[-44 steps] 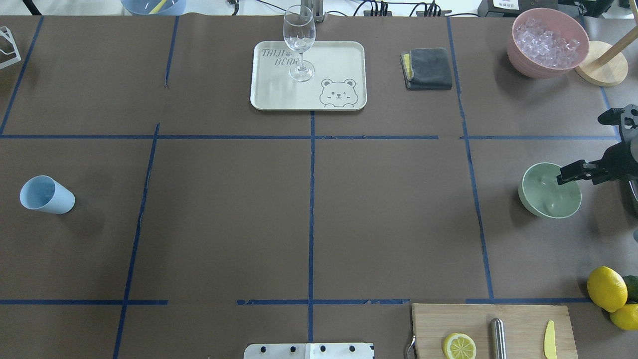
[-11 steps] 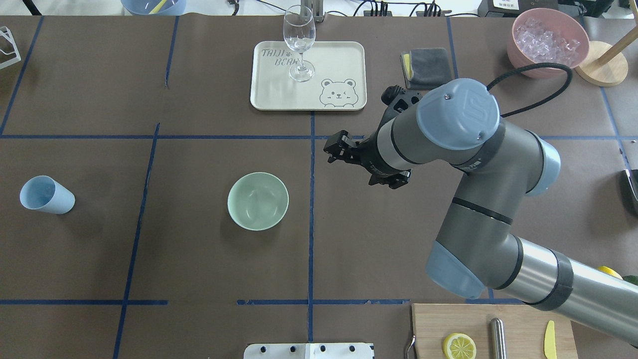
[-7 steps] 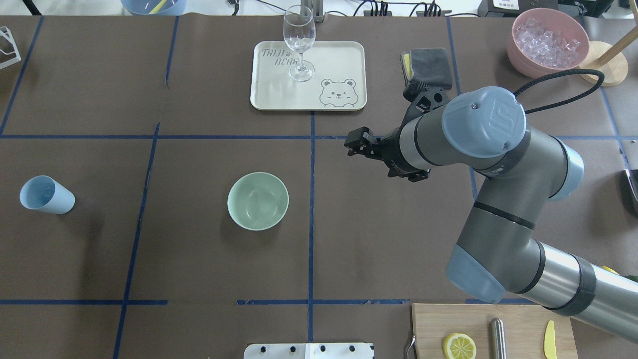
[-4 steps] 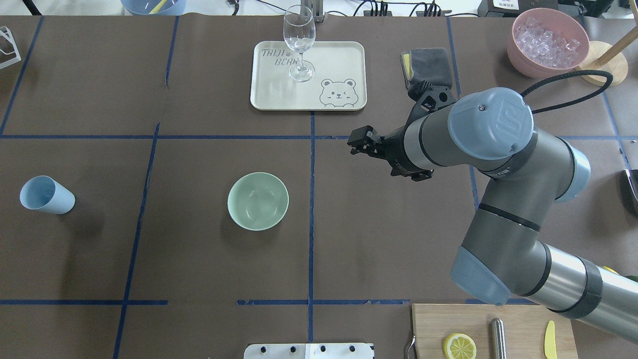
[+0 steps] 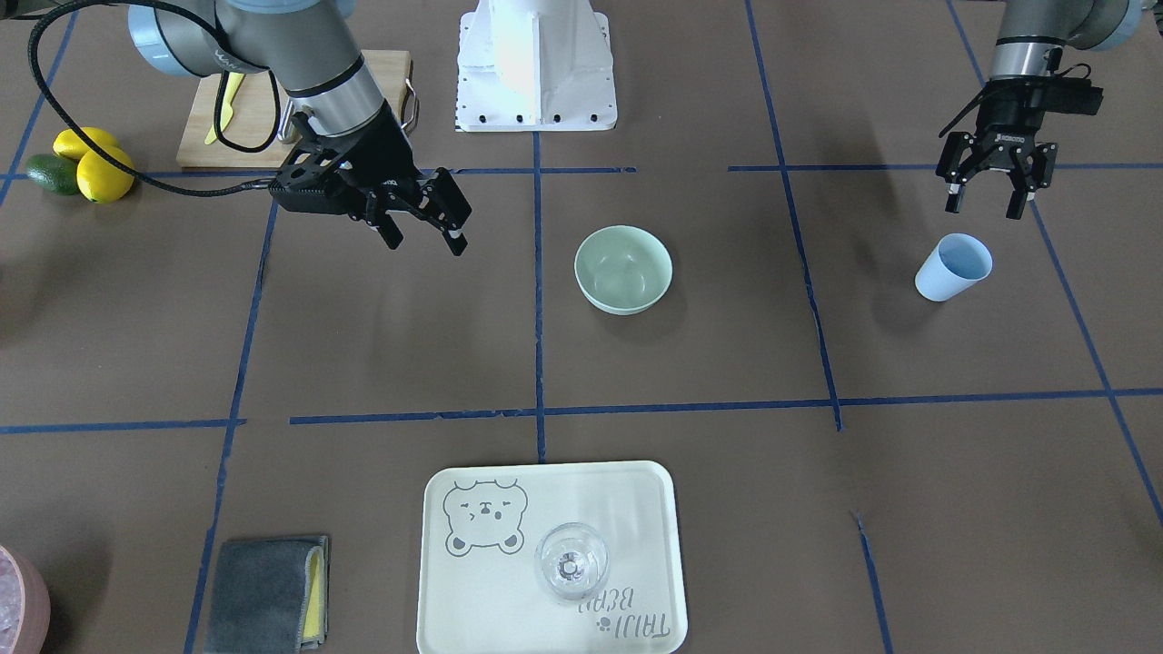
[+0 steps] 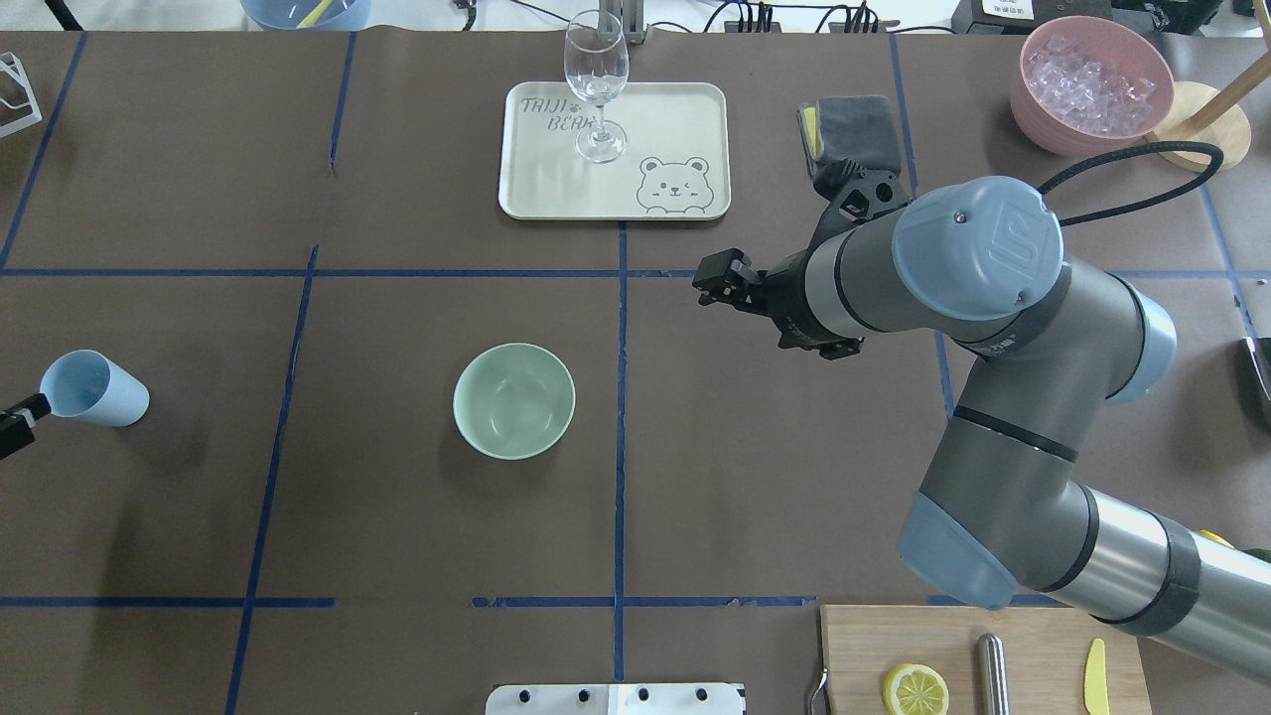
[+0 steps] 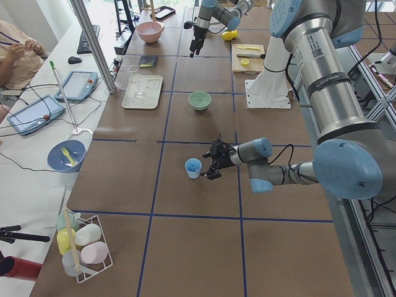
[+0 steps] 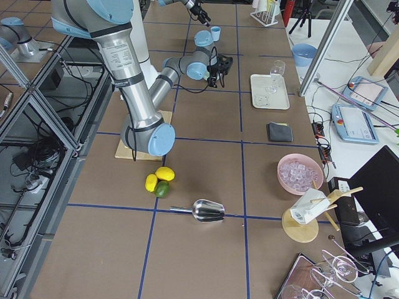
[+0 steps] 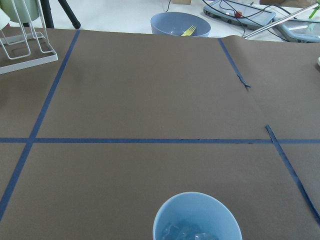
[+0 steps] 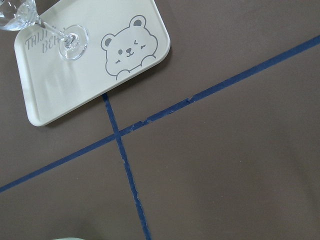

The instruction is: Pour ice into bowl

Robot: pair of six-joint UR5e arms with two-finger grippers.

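Observation:
The mint-green bowl (image 6: 513,400) (image 5: 623,270) stands empty near the table's middle. The ice (image 9: 187,232) is a few clear cubes at the bottom of the upright light blue cup (image 9: 197,219) (image 6: 92,388) (image 5: 951,266) at the table's left. My left gripper (image 5: 981,205) is open and empty, just on the robot's side of the cup and above it; only its tip shows at the overhead view's left edge (image 6: 15,422). My right gripper (image 5: 426,242) (image 6: 717,283) is open and empty, hanging above the table to the right of the bowl and farther back.
A cream tray (image 6: 685,119) with a wine glass (image 6: 596,84) lies at the back middle, a grey cloth (image 6: 852,134) to its right. A pink container (image 6: 1092,84) of crushed ice stands back right. A cutting board (image 6: 1033,645), lemons (image 5: 91,163) and a metal scoop (image 8: 209,210) lie front right.
The bowl moved from the right side to the table's middle. My right gripper let go of it and drew back right. My left gripper came in beside the cup.

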